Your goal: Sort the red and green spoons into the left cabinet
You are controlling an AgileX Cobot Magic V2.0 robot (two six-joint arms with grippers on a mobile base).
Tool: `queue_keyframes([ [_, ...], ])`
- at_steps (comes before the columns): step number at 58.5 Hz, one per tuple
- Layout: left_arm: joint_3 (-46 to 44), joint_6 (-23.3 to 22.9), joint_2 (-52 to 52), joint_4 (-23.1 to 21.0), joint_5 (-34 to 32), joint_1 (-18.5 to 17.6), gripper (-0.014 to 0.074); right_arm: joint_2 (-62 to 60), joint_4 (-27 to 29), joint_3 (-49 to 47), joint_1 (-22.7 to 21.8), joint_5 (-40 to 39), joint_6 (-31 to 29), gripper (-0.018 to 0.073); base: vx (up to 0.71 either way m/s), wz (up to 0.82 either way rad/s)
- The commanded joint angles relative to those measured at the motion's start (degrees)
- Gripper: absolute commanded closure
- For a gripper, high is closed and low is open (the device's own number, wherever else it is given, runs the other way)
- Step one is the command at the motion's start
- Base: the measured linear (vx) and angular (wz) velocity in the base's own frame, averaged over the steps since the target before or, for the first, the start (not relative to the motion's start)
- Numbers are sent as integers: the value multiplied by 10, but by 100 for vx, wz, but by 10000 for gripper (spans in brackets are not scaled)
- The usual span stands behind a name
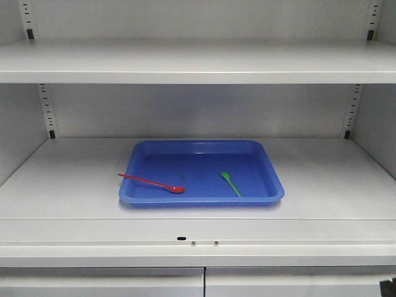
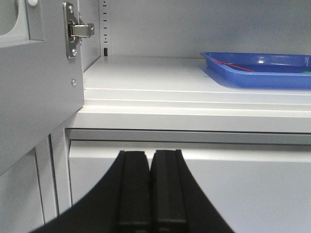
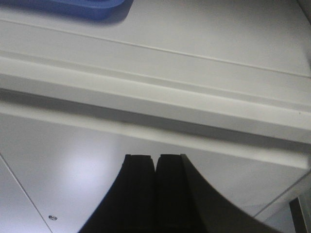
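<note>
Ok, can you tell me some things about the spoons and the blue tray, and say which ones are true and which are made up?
1. Both spoons lie in the blue tray. True.
2. The red spoon is on the right side of the tray. False: it is on the left, its handle poking over the left rim; the green spoon is on the right.
3. The left end effector is holding a spoon. False: its fingers are shut together with nothing between them.
4. The right end effector is shut and empty. True.
5. The tray sits on the top shelf. False: it is on the lower shelf.
</note>
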Motion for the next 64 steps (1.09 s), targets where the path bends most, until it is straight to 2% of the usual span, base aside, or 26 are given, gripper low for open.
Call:
queue_keyframes([
  [1,-1,-5,-11,-1,-45,1,604,-56,-9,28,-3,-49,-5,568,0,0],
  [5,-1,-5,-11,-1,-45,1,604,-89,0,57,-11,-62,-5,566,0,0],
  [11,-1,-5,-11,-1,-45,1,604,-157,44,105,-57,-115,-14,565,0,0],
  [16,-1,-5,-11,-1,-45,1,604,-206,92,146,-102,-152,-50,565,0,0],
  [22,-1,-5,-11,-1,-45,1,604,-258,116,193,-122,-169,-78,565,0,0],
  [33,-1,-5,-11,-1,-45,1,604,-347,135,289,-122,-219,-110,565,0,0],
  [37,-1,-5,-11,-1,-44,1,604,-391,157,284,-122,-169,-115,565,0,0],
  [45,-1,-5,-11,-1,-44,1,604,-480,188,285,-122,-135,-179,565,0,0],
  [64,-1,-5,-12,-1,-42,1,604,-474,234,285,-122,-137,-185,565,0,0],
])
